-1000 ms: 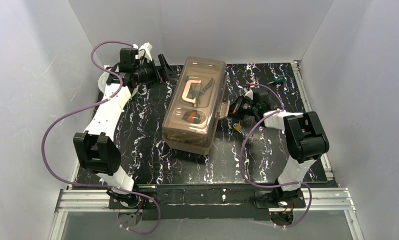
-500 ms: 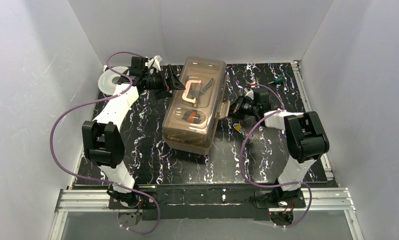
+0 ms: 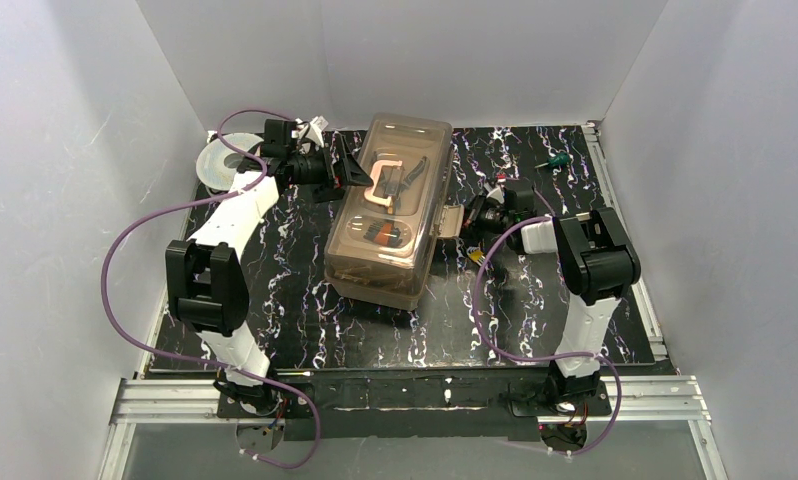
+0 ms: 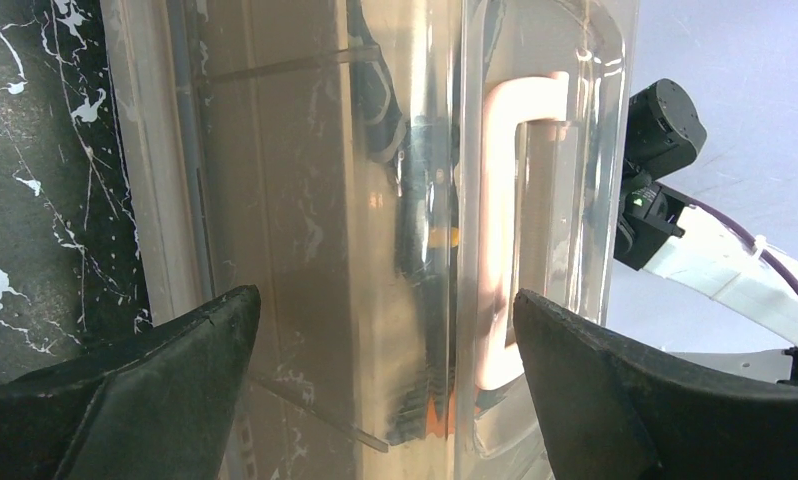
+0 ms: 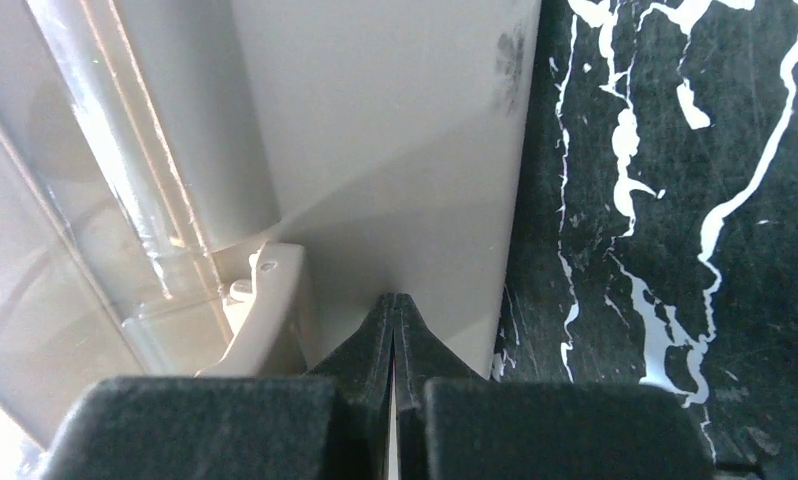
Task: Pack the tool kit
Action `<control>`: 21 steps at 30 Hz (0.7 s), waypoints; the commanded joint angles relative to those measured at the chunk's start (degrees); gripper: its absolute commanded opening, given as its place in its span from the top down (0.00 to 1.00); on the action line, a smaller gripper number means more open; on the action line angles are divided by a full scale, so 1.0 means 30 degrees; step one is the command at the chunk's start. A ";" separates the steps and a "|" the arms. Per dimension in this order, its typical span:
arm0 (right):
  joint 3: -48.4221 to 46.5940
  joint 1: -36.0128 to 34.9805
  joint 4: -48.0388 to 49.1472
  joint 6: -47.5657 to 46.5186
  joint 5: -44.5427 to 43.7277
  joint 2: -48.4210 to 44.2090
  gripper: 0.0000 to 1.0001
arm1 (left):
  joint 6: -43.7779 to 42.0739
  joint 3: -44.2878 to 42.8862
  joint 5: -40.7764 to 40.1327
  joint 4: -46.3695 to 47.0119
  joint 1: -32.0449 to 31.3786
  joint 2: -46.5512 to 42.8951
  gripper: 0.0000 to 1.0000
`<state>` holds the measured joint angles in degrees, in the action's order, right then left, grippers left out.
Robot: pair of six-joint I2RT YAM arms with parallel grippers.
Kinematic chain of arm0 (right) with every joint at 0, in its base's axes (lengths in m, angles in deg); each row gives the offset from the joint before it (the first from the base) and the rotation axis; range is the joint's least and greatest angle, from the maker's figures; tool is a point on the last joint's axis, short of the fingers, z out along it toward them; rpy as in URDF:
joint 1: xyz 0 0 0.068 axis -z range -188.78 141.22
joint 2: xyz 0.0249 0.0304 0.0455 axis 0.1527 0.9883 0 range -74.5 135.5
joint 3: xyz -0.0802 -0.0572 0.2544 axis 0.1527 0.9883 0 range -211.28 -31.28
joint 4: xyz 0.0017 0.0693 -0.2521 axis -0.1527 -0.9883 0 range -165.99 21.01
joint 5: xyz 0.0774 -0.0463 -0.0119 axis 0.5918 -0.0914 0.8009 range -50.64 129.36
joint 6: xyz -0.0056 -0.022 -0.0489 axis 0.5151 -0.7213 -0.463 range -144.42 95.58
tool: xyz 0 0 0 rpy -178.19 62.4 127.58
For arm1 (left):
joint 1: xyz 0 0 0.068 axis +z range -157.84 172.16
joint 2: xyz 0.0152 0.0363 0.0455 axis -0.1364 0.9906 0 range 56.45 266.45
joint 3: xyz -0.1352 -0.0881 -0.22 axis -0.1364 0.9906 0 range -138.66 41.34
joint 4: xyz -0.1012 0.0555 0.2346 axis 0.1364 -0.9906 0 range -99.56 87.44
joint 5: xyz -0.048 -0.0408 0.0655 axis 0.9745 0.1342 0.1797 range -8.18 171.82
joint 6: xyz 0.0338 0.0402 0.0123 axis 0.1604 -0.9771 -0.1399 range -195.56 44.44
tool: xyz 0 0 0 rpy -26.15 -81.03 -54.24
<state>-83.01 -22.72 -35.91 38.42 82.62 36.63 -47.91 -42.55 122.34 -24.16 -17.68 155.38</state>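
Top camera looks down on the whole counter (image 3: 305,310) from behind. Both wrist cameras face the toolbox (image 3: 387,215) close-up, from opposite sides.

Plain white walls (image 3: 475,50), black marbled tabletop (image 3: 305,310), seemingly aluminium rails (image 3: 165,398)

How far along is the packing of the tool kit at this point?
Mostly done: hand tools lie inside the toolbox under its closed lid. In hand: the shut right tool points at the side wall beside the latch; the open left tool faces the lid near the handle. Left: perhaps fastening the latch, and a small green-handled item lies outside on the table.
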 commanded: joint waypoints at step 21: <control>0.1052 -0.0363 0.4453 0.2334 0.1933 -0.3476 0.99 | -0.1265 0.0573 0.0240 -0.0652 -0.0107 -0.0950 0.02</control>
<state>-78.55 -22.27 -28.44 44.24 84.18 33.69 -50.32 -41.72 122.49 -23.83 -17.56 155.18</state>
